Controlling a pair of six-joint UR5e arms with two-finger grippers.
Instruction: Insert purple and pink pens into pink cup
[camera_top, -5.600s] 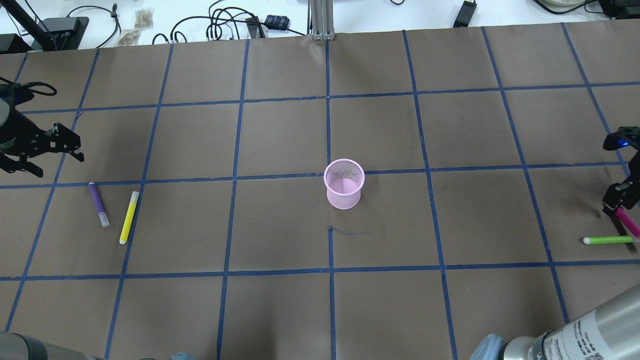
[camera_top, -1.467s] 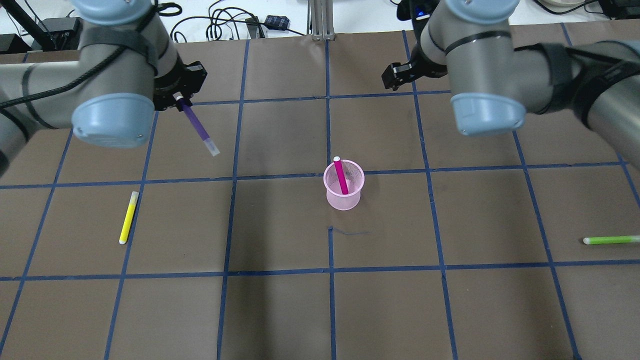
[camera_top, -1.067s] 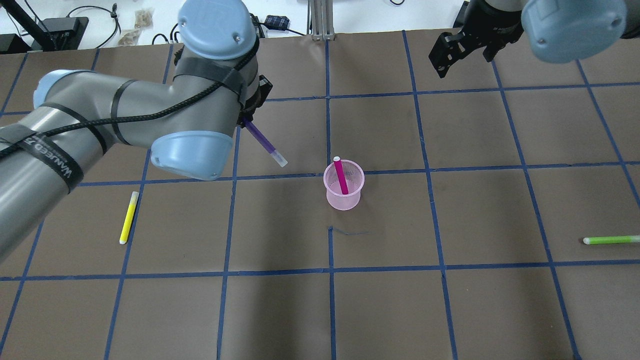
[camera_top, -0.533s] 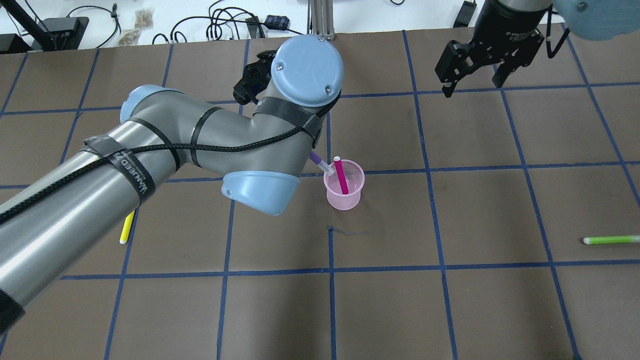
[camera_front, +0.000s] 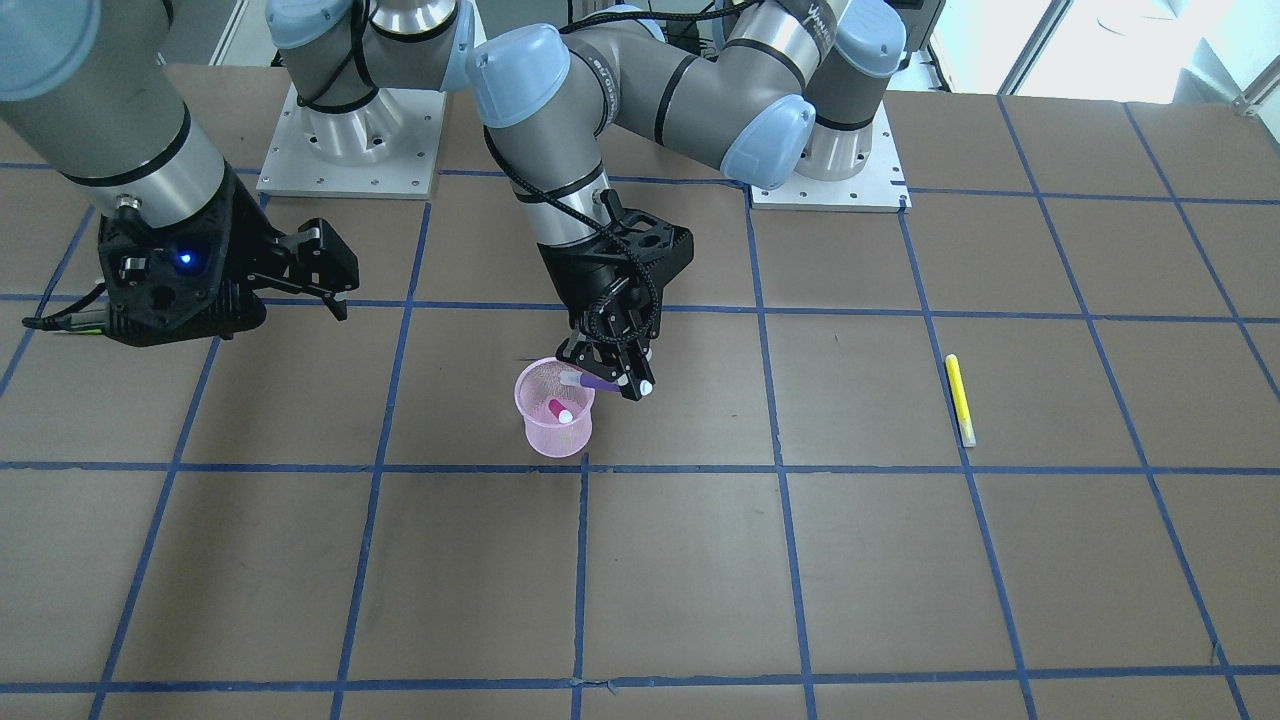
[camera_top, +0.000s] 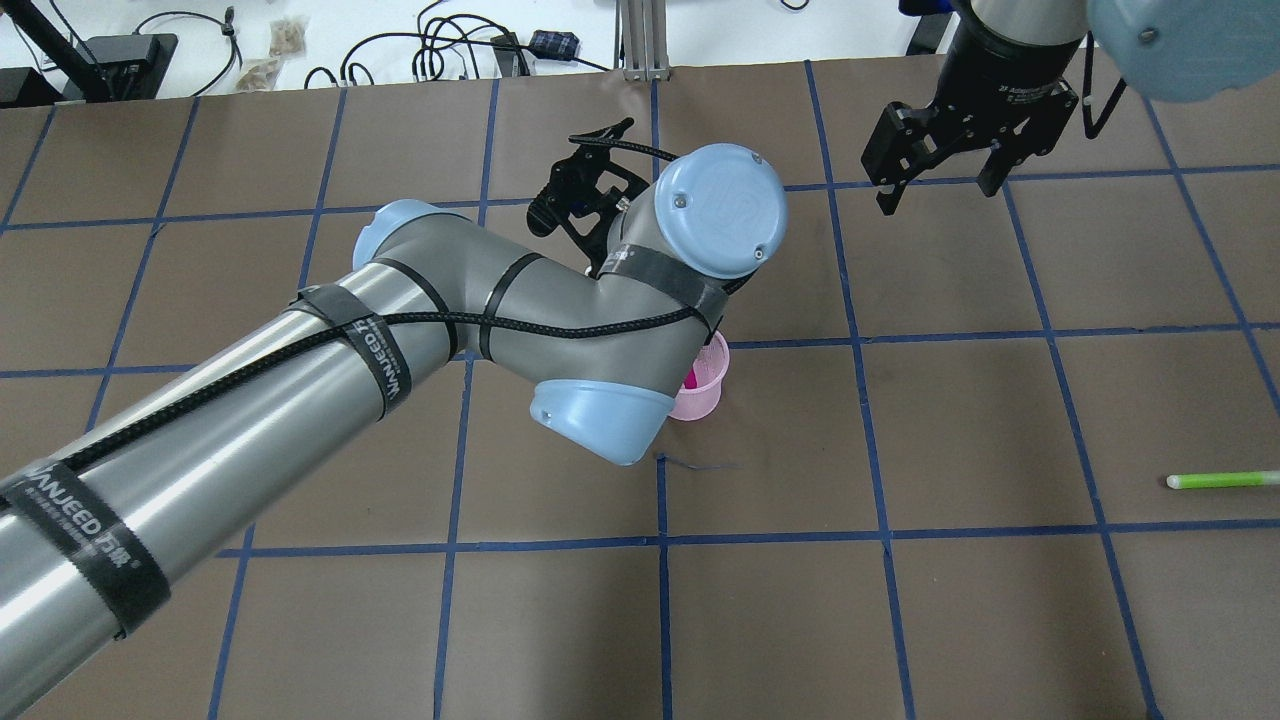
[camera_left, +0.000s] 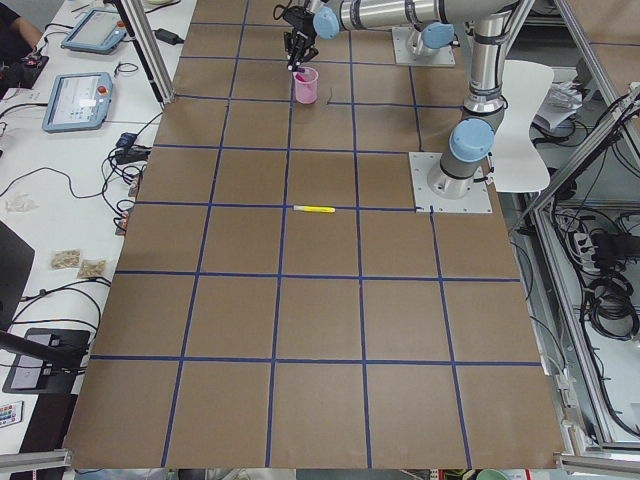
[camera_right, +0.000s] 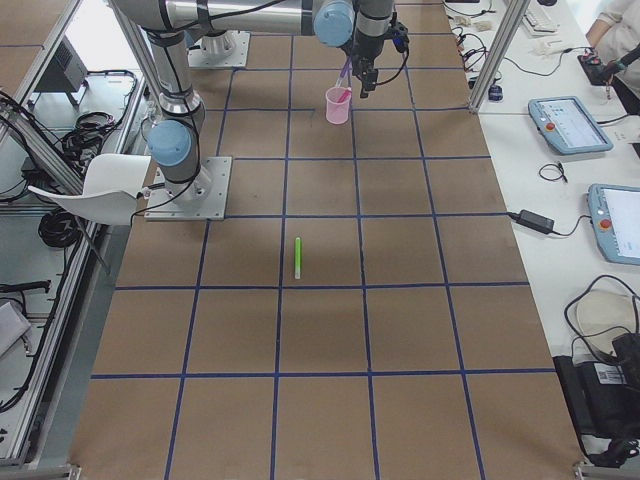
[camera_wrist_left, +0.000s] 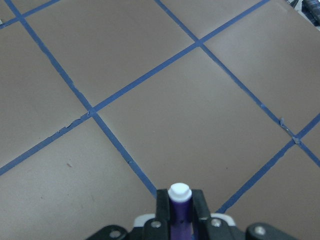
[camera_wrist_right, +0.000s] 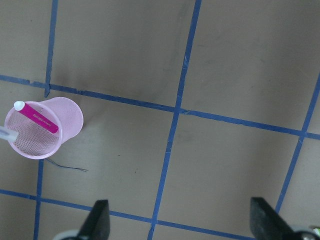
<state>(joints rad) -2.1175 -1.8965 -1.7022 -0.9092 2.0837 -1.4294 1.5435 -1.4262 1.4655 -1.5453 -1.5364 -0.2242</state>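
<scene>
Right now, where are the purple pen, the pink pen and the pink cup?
purple pen (camera_front: 597, 382), exterior front-facing view, on its purple barrel.
pink pen (camera_wrist_right: 39, 118), right wrist-mounted view, on the middle of its magenta barrel.
pink cup (camera_front: 556, 440), exterior front-facing view, on its outer mesh wall.

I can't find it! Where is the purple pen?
Front-facing view, middle: the left gripper holds the purple pen tilted, its tip over the pink cup, near the pink pen.
</scene>
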